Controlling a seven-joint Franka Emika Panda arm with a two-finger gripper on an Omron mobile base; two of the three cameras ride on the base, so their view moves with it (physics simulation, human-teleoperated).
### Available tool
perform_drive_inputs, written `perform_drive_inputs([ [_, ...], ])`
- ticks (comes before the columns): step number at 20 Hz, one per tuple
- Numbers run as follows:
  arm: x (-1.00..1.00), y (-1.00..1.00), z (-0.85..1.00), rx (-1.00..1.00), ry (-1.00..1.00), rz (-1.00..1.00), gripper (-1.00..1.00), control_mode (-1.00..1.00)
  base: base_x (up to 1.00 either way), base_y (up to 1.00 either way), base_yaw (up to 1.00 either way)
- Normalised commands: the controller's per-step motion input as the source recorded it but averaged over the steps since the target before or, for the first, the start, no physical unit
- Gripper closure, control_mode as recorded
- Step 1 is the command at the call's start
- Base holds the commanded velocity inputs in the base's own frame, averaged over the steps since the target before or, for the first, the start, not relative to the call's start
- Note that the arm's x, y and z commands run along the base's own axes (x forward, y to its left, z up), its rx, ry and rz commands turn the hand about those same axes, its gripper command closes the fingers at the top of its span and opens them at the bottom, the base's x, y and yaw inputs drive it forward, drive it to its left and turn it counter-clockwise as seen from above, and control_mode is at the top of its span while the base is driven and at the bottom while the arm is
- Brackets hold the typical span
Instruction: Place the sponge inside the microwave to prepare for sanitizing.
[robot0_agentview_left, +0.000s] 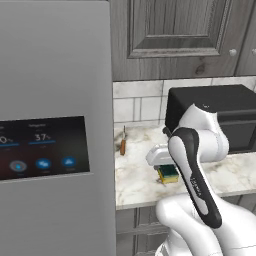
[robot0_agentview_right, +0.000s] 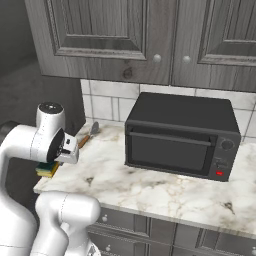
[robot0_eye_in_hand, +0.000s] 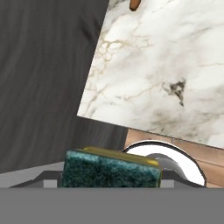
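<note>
The sponge (robot0_agentview_left: 169, 174) (robot0_agentview_right: 47, 170), yellow with a dark green scrub layer, hangs just below my white hand near the counter's front left edge. In the hand view the sponge (robot0_eye_in_hand: 109, 174) sits close at the bottom, green face toward the camera, where my fingertips stand. My gripper (robot0_agentview_left: 167, 169) (robot0_agentview_right: 50, 165) is shut on the sponge; the fingertips themselves are hidden behind it. The microwave is in view.
A black microwave stands at the back of the marble counter (robot0_agentview_right: 150, 187). A brown-handled utensil (robot0_agentview_left: 122, 143) (robot0_agentview_right: 86, 137) lies near the tiled wall. A grey fridge door with a touch screen (robot0_agentview_left: 45, 150) rises at left. Grey cabinets (robot0_agentview_right: 130, 35) hang overhead.
</note>
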Motion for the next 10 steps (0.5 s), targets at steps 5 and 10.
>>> perform_drive_inputs([
  [5, 0.00, 0.00, 0.00, 0.00, 0.00, 0.00, 1.00, 1.00, -0.43, 0.00, -0.13],
  [10, 0.00, 0.00, 0.00, 0.00, 0.00, 0.00, 1.00, 1.00, -0.69, 0.01, -0.21],
])
